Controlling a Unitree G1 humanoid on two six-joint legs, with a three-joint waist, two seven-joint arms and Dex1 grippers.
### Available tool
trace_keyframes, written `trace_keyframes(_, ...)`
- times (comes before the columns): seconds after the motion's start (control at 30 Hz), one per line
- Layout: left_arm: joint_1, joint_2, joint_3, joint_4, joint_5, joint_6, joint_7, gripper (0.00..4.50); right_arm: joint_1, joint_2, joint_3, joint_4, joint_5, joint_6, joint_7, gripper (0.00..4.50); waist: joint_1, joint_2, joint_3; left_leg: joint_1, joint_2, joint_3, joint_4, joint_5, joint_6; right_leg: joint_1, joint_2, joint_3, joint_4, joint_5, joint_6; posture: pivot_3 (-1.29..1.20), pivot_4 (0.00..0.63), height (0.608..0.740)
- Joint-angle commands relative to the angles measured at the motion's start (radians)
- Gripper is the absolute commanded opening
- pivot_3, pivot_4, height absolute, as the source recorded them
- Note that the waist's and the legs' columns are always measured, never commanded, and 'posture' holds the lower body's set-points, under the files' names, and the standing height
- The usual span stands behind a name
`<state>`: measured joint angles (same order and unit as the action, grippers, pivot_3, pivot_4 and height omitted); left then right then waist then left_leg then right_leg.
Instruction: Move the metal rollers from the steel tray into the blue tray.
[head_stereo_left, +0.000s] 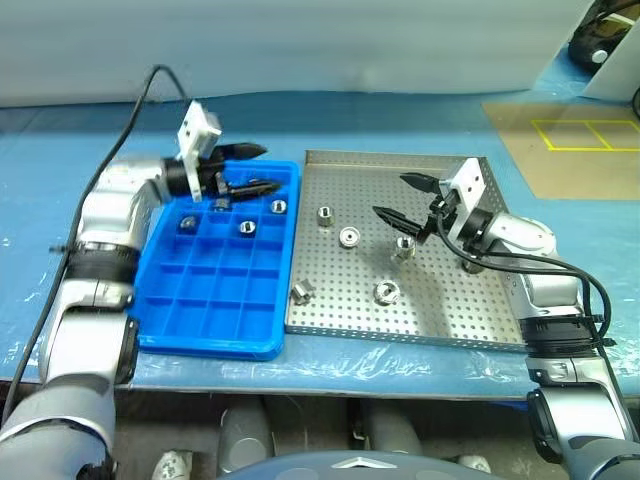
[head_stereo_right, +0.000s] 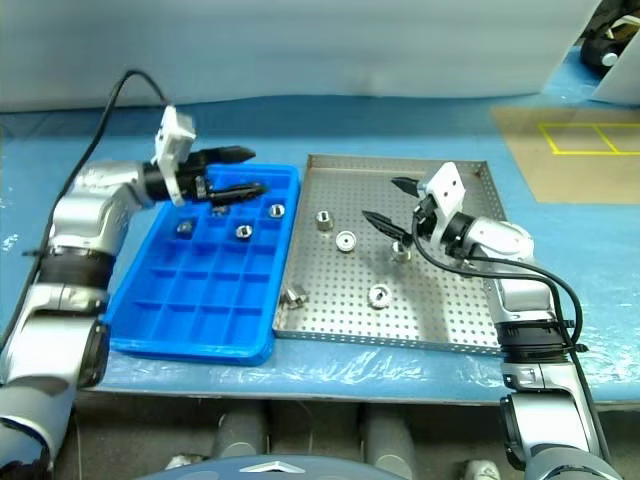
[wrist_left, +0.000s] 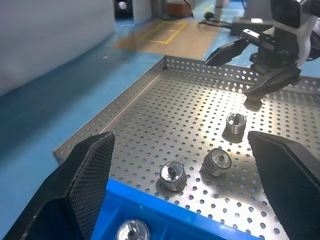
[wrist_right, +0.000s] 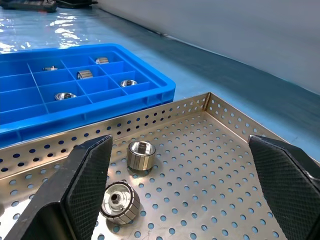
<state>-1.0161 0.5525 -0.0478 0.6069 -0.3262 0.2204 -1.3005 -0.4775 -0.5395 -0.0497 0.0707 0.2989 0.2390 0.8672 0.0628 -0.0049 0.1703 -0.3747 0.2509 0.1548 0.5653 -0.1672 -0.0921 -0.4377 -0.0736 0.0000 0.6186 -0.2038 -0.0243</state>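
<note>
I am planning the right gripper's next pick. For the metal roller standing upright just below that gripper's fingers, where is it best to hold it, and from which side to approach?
Probably from above, one finger on each side of the curved outer wall of the metal roller. It stands on end on the steel tray, hollow centre up, with open floor all round. The right gripper is already open over it.

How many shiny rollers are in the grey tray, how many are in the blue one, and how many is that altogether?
In the steel tray: 5 rollers
In the blue tray: 5 rollers
Total: 10 rollers
</note>
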Motion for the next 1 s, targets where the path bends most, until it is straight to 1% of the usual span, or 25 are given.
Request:
trace_keyframes(0.03,-0.166,-0.054,-0.056,0.240,0.086,-0.127,-0.106,4.50,0.014,0.000,-0.025,-0.055,0.007,-0.013,-0.031,4.48,0.001,0.000,0.000,0.000,-0.001,0.000,0.000,0.000,0.000,0.000,0.000,0.001,0.000,0.000,0.000,-0.17,0.150,0.740)
trace_keyframes(0.13,-0.257,-0.112,-0.087,0.421,0.155,-0.227,-0.158,4.50,0.063,-0.004,-0.042,-0.111,0.014,0.001,-0.060,4.48,-0.002,0.000,0.000,0.000,-0.002,0.000,0.000,-0.001,0.002,0.001,0.000,0.002,-0.002,0.000,0.000,-0.23,0.150,0.740)
trace_keyframes(0.2,-0.297,-0.148,-0.105,0.509,0.197,-0.274,-0.195,4.50,0.103,-0.014,-0.061,-0.154,0.020,0.016,-0.081,4.48,-0.008,0.000,0.000,0.000,-0.002,0.000,-0.001,-0.002,0.003,0.001,0.000,0.002,-0.003,0.001,0.002,-0.27,0.150,0.740)
trace_keyframes(0.27,-0.317,-0.176,-0.136,0.574,0.255,-0.331,-0.219,4.50,0.145,-0.028,-0.086,-0.200,0.025,0.033,-0.101,4.48,-0.016,0.000,0.000,-0.002,-0.002,-0.001,-0.001,-0.002,0.004,0.001,0.000,0.002,-0.004,0.002,0.004,-0.32,0.150,0.740)
trace_keyframes(0.37,-0.333,-0.213,-0.190,0.644,0.353,-0.418,-0.215,4.50,0.197,-0.047,-0.126,-0.265,0.035,0.059,-0.131,4.48,-0.025,0.000,0.000,-0.004,-0.003,-0.001,-0.001,-0.003,0.006,0.001,0.000,0.002,-0.011,0.005,0.008,-0.37,0.150,0.740)
trace_keyframes(0.5,-0.340,-0.291,-0.262,0.699,0.481,-0.497,-0.154,4.50,0.300,-0.061,-0.178,-0.399,0.062,0.117,-0.176,4.48,-0.030,-0.001,0.000,-0.003,-0.005,-0.001,0.000,-0.004,0.008,0.004,-0.001,0.004,-0.013,0.005,0.008,-0.46,0.150,0.740)
trace_keyframes(0.6,-0.335,-0.309,-0.301,0.718,0.558,-0.555,-0.107,4.50,0.353,-0.062,-0.196,-0.480,0.076,0.160,-0.205,4.48,-0.041,-0.001,0.000,0.000,-0.006,-0.001,0.000,-0.005,0.009,0.008,-0.002,0.005,-0.014,0.004,0.008,-0.52,0.150,0.740)
trace_keyframes(0.7,-0.335,-0.333,-0.338,0.739,0.640,-0.575,0.013,4.50,0.403,-0.061,-0.211,-0.583,0.094,0.203,-0.240,4.48,-0.055,-0.001,0.000,0.000,-0.006,0.000,0.002,-0.006,0.010,0.009,-0.002,0.005,-0.014,0.004,0.008,-0.56,0.150,0.740)
trace_keyframes(0.77,-0.335,-0.336,-0.341,0.746,0.665,-0.582,0.054,4.50,0.408,-0.062,-0.201,-0.639,0.109,0.227,-0.251,4.48,-0.074,-0.001,0.000,0.000,-0.006,0.000,0.003,-0.006,0.011,0.009,-0.002,0.006,-0.014,0.005,0.009,-0.58,0.150,0.740)
trace_keyframes(0.83,-0.342,-0.333,-0.331,0.752,0.676,-0.578,0.067,4.50,0.382,-0.084,-0.172,-0.700,0.184,0.278,-0.206,4.48,-0.089,-0.001,0.001,0.000,-0.006,0.000,0.004,-0.006,0.011,0.009,-0.002,0.006,-0.014,0.005,0.010,-0.59,0.150,0.740)
trace_keyframes(0.9,-0.347,-0.327,-0.318,0.757,0.680,-0.566,0.075,4.50,0.360,-0.127,-0.141,-0.733,0.276,0.344,-0.129,4.48,-0.100,-0.001,0.001,0.000,-0.006,0.000,0.005,-0.007,0.012,0.009,-0.002,0.006,-0.014,0.005,0.010,-0.59,0.150,0.740)
trace_keyframes(1.0,-0.343,-0.318,-0.313,0.761,0.693,-0.554,0.106,4.50,0.325,-0.195,-0.104,-0.723,0.323,0.392,-0.056,4.48,-0.105,-0.001,0.001,0.001,-0.006,-0.001,0.006,-0.009,0.016,0.009,-0.002,0.006,-0.014,0.005,0.010,-0.58,0.150,0.740)
